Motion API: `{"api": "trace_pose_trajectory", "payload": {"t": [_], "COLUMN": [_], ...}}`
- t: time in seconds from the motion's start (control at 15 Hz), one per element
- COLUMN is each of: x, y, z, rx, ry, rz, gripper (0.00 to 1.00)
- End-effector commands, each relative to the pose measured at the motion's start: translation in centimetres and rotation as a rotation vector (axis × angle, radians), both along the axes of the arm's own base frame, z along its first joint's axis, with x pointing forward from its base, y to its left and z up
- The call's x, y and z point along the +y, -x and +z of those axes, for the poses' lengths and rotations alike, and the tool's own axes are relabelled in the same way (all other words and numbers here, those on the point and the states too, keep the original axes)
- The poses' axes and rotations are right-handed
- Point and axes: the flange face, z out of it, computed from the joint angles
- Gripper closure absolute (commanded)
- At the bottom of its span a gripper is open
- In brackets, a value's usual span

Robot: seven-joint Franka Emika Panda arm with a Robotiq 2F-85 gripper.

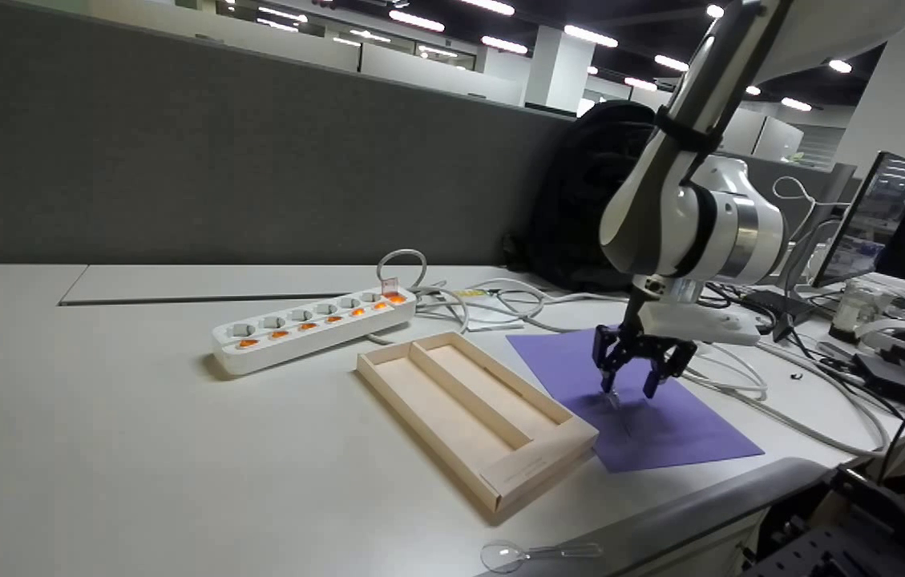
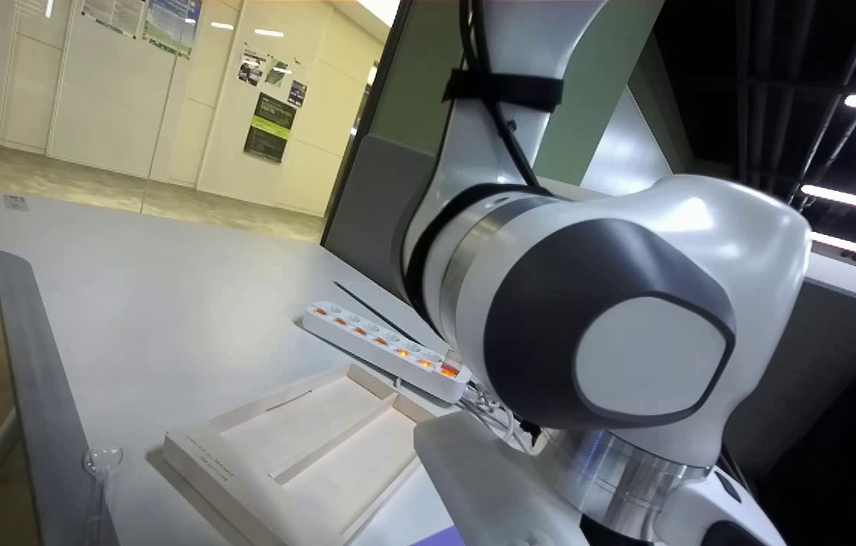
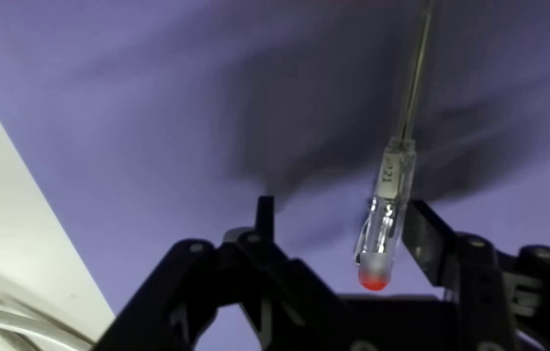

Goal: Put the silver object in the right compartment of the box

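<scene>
The gripper (image 3: 340,214) hangs spread, pinching nothing, astride the silver object (image 3: 398,170), a thin metal shaft with a clear, red-tipped handle lying on a purple sheet (image 1: 684,441). The handle sits off-centre, close by one finger (image 3: 423,241), whether touching cannot be told; closing there could roll or shove it before the opposite finger arrives, and a hold at the slick tail might let the shaft droop in transit. Just beside the sheet stands the wooden box (image 1: 536,469), its right compartment (image 1: 492,389), presumably the slot nearer the sheet, giving narrow room alongside the divider (image 1: 470,397), best entered from above; white cables (image 3: 7,322) run past another edge of the sheet, and the grey desk edge (image 1: 741,501) lies close by
</scene>
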Motion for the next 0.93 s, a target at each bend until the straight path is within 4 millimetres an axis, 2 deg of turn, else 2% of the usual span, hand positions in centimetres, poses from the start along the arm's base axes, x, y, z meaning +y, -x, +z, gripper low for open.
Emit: {"api": "trace_pose_trajectory", "payload": {"t": [0.0,0.27,0.4,0.53,0.67,0.87], "x": [-0.4,-0.6,-0.5,-0.2,0.5,2.6], "y": [-0.7,-0.8,-0.8,-1.1,-1.7,-2.9], "z": [-0.1,0.0,0.4,1.6,3.2,5.0], "rx": [-0.012,-0.013,-0.016,-0.032,-0.040,0.003], "ry": [0.001,0.000,0.000,-0.008,-0.003,-0.020], "rz": [-0.028,-0.032,-0.036,-0.034,-0.023,0.028], "gripper": [0.61,0.89,1.00,0.96,0.96,0.96]}}
